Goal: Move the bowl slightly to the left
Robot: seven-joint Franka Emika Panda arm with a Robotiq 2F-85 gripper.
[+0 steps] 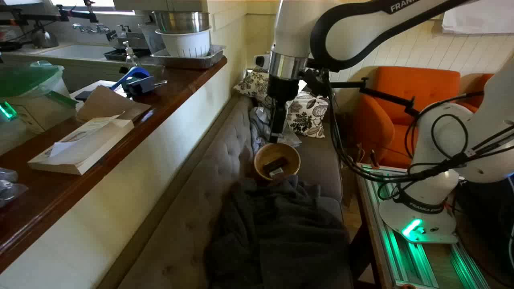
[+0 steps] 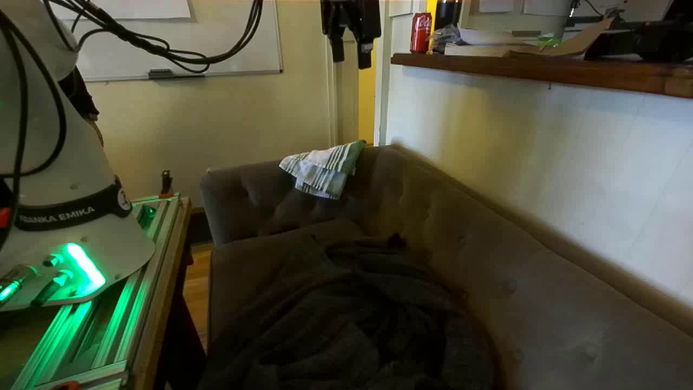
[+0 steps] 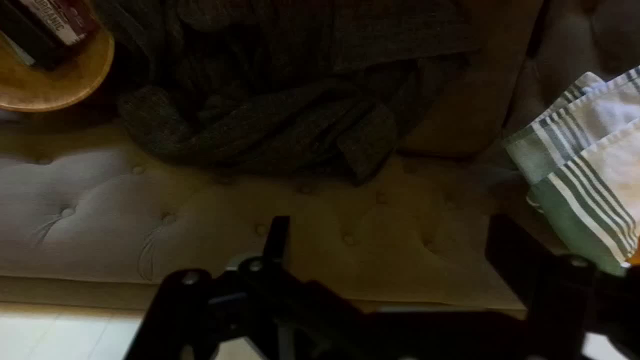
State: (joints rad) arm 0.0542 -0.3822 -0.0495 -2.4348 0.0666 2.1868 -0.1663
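The pincer (image 2: 352, 58) hung high over a grey tufted sofa (image 1: 188, 228), its fingers spread wide. Lower than it and well apart from its tips, the tan bowl (image 1: 277, 149) sat on the sofa, holding dark packaging (image 3: 50, 25) lettered "ORGANIC"; in the wrist view it lay beyond the fingers and off to the left, cut by the edge. A dark blanket (image 1: 281, 233) was heaped below the pincer's height, just beside the bowl. A striped towel (image 2: 325, 168) draped the sofa's end, to the pincer's right in the wrist view. In an exterior view, flowered cushions (image 1: 307, 114) and an orange armchair (image 1: 417, 96) stood behind it. Along one flank of the pincer ran a wooden counter (image 1: 180, 86) above a pale wall (image 2: 541, 162); on its opposite flank the desk (image 2: 158, 309) carried the robot's base (image 1: 393, 214). A whiteboard (image 2: 266, 51) hung behind the pincer in an exterior view.
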